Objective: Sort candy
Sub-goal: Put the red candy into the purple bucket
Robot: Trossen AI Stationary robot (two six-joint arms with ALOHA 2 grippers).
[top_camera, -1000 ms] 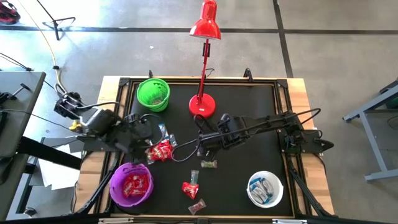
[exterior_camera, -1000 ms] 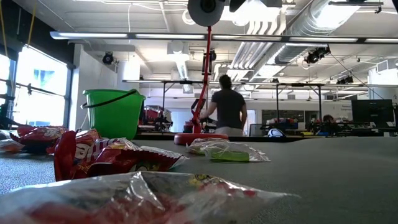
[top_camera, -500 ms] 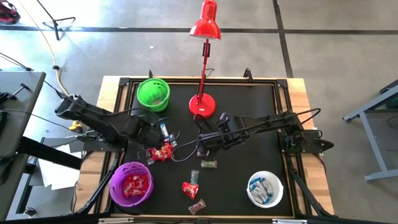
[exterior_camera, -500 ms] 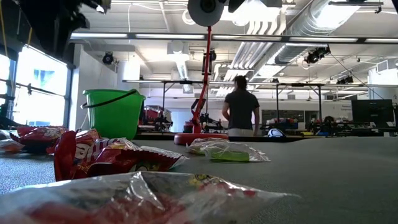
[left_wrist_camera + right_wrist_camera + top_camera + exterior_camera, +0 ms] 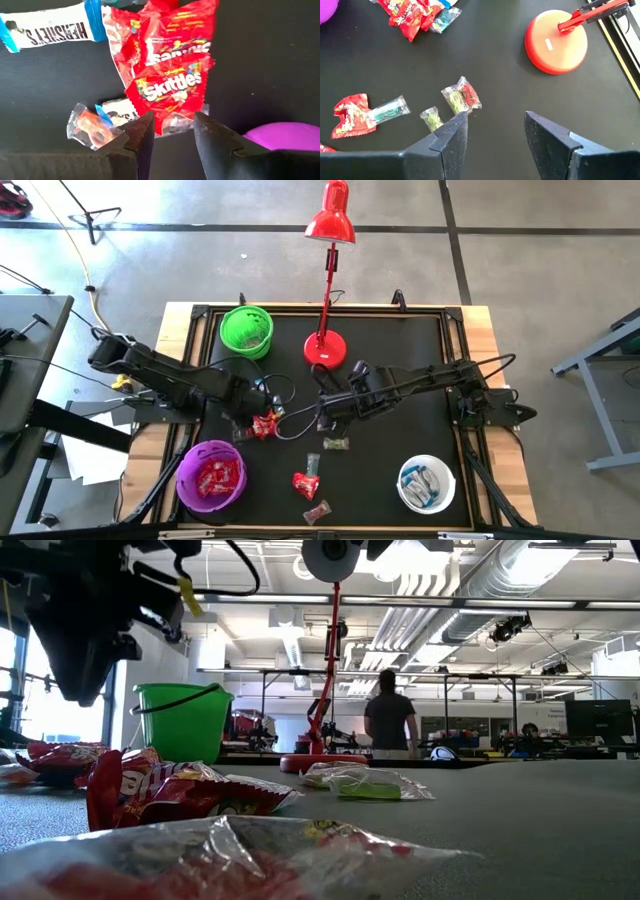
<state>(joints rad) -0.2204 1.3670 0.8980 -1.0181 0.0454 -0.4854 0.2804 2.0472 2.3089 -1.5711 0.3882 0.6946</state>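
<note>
Left pincer over the pile of candy at the left-centre of the desk, just above the purple bowl; fingers part-way apart, nothing between them, poised over a red Skittles packet. A blue-and-white Hershey's bar lies beside the red packets, and a small clear wrapper with orange contents sits near one finger. The purple bowl already contains red packets. Right pincer near desk centre, jaws wide, empty, held above the dark surface; ahead of it two clear greyish-green sweets, and off to one side a red packet paired with a clear one. The red lamp stands with its base on the desk between the green bowl and the right arm. The white bowl at the front right holds blue-and-white sweets. More loose sweets lie at the front centre: a red pair, a clear one near the edge, a greenish one. In the low view, red packets and a clear wrapper lie in the foreground; a person stands in the room beyond.
</note>
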